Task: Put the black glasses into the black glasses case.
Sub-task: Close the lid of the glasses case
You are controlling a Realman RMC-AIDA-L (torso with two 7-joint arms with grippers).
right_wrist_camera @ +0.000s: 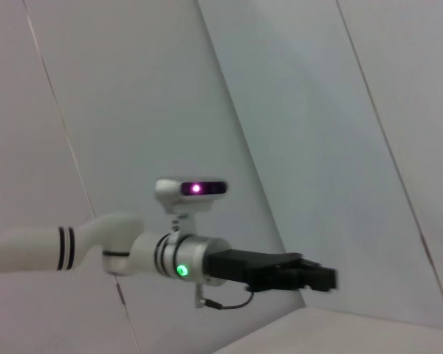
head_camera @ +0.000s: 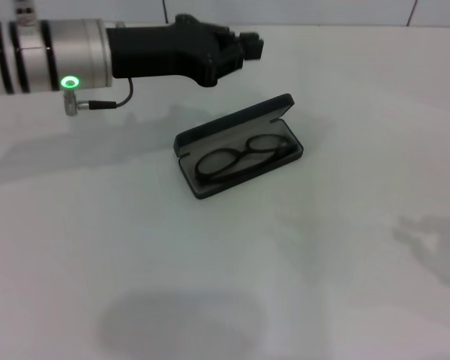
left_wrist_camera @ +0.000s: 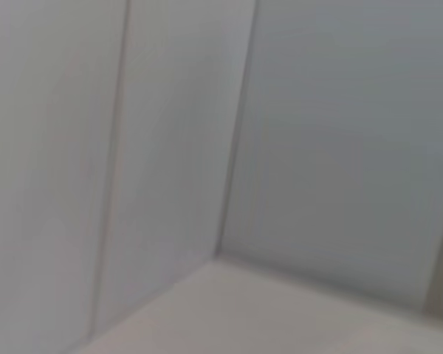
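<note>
The black glasses case (head_camera: 232,120) lies open at the middle of the white table, its lid standing up on the far side. Inside it the black glasses (head_camera: 244,155) lie folded flat on the lining. My left gripper (head_camera: 251,46) hangs in the air behind and to the left of the case, well apart from it, with nothing seen in it. The right wrist view shows that same left gripper (right_wrist_camera: 321,279) from the side, held level above the table. My right gripper is out of view.
The white table (head_camera: 210,285) spreads around the case on every side. A white tiled wall (head_camera: 322,11) runs along its far edge. The left wrist view holds only wall (left_wrist_camera: 317,147) and a strip of table.
</note>
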